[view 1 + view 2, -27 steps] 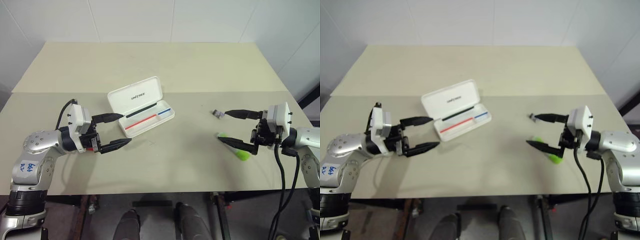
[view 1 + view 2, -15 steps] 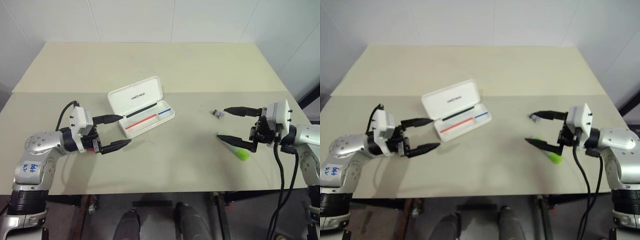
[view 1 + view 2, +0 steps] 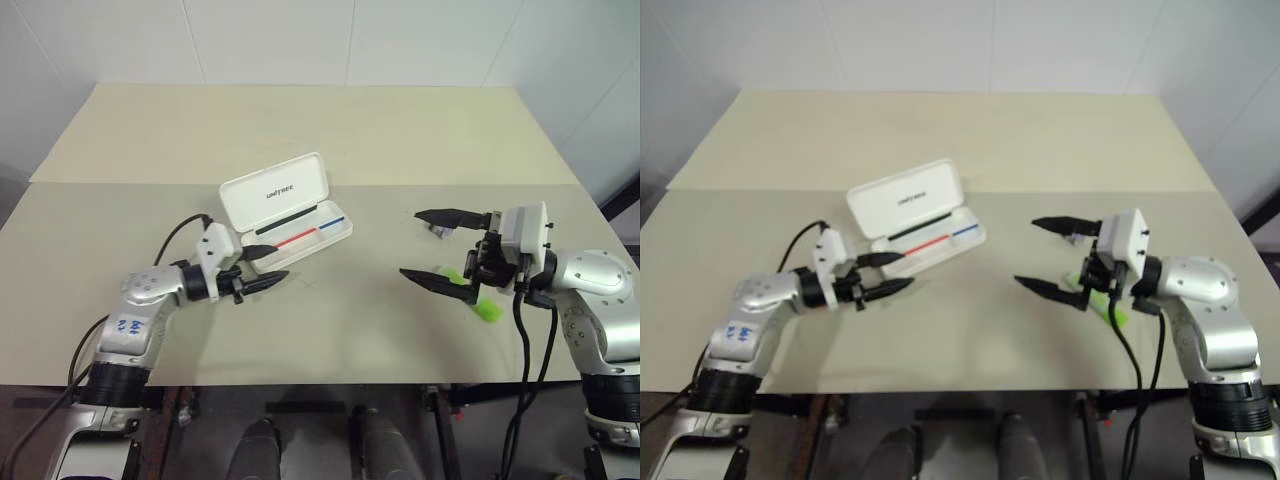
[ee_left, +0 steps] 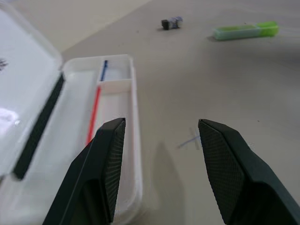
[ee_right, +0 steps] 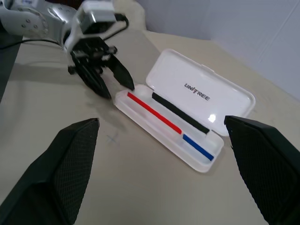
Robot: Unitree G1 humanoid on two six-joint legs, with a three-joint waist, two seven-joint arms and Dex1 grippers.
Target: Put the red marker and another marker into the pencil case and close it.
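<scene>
Beige table (image 3: 330, 330): nearest its front edge, our left gripper (image 3: 268, 266) gapes empty beside the open case (image 3: 288, 212); our right gripper (image 3: 437, 249) gapes wide above the green marker (image 3: 478, 302); a small clip (image 3: 437, 228) lies beyond.

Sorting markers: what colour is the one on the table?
Lime green marker, clearest in the left wrist view.
</scene>
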